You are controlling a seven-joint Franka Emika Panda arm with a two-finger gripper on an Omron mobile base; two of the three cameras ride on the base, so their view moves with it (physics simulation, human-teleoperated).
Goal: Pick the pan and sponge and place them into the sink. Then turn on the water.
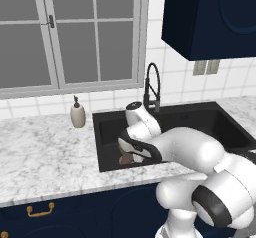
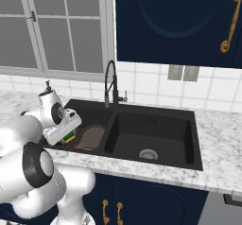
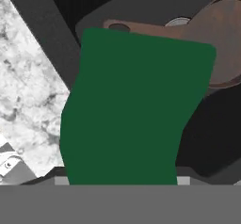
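My gripper (image 2: 67, 134) is shut on the sponge (image 3: 134, 110), whose dark green top faces the hand camera and hides the fingertips. The sponge's (image 2: 70, 137) yellow-green edge peeks out under the hand, low over the left basin of the black sink (image 2: 156, 113). The brown pan (image 2: 92, 136) lies in that left basin, just right of the sponge. In the hand view the pan (image 3: 223, 35) sits beyond the sponge, with its handle (image 3: 150, 29) pointing left. The gooseneck faucet (image 2: 110, 84) stands behind the divider, and no water stream is in view.
A beige soap dispenser (image 1: 77, 115) stands on the marble counter (image 1: 45, 152) left of the sink (image 1: 200, 119). The right basin has a grey drain (image 2: 148, 153). A window is behind the faucet (image 1: 152, 86), and dark blue cabinets hang at the upper right.
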